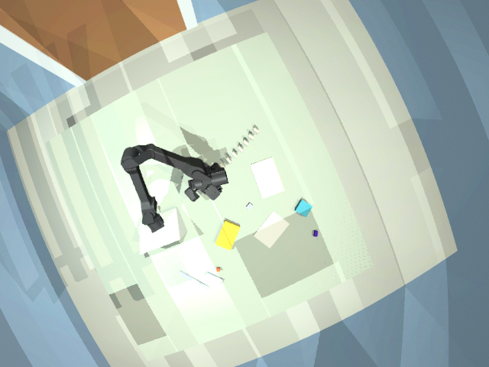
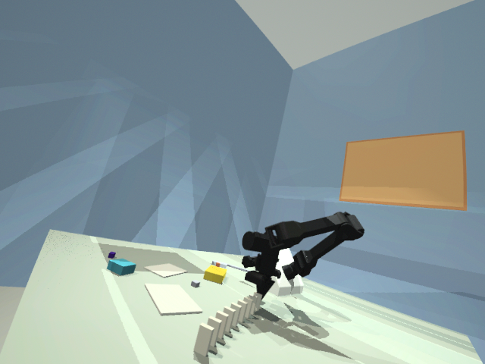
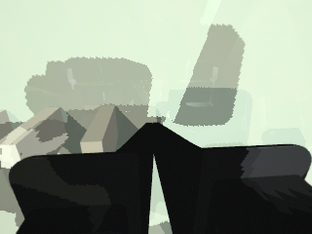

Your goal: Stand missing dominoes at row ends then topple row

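A row of several cream dominoes (image 1: pixel 241 145) (image 2: pixel 226 317) stands on the pale green table (image 1: pixel 355 166) (image 2: pixel 58 313). My gripper (image 1: pixel 222 164) (image 2: pixel 261 294) (image 3: pixel 152 129) is shut and empty, with its fingertips low at the arm-side end of the row. In the wrist view the nearest dominoes (image 3: pixel 99 133) sit just left of the fingertips and look tipped away from them. The far dominoes (image 2: pixel 204 339) stand upright in the exterior view. Whether the tips touch the end domino (image 2: pixel 256 300) I cannot tell.
A white sheet (image 1: pixel 267 177) (image 2: pixel 172 298) lies beside the row. Further off are a small grey cube (image 1: pixel 249 205) (image 2: pixel 195 283), a yellow block (image 1: pixel 228 234) (image 2: pixel 214 274), a beige sheet (image 1: pixel 271 228) (image 2: pixel 165 269), a cyan block (image 1: pixel 303 207) (image 2: pixel 121 266) and a purple cube (image 1: pixel 315 232) (image 2: pixel 111 254).
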`<action>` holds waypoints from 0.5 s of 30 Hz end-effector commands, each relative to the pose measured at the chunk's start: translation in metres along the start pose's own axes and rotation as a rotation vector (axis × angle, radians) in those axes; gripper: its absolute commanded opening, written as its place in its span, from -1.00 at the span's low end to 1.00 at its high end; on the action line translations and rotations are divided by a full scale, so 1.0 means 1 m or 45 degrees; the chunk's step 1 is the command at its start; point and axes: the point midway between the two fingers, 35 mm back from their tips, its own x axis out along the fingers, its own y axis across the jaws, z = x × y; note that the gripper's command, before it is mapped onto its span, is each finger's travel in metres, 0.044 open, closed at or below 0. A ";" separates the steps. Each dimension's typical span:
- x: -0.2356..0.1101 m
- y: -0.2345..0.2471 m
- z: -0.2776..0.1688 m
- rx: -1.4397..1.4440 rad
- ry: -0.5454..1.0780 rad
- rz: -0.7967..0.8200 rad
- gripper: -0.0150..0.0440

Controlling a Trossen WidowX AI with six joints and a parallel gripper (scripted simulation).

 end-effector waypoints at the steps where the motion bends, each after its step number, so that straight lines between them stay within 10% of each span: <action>1: 0.000 0.008 0.000 0.002 0.004 0.006 -0.49; 15: -0.001 0.024 0.000 -0.006 -0.002 0.005 -0.49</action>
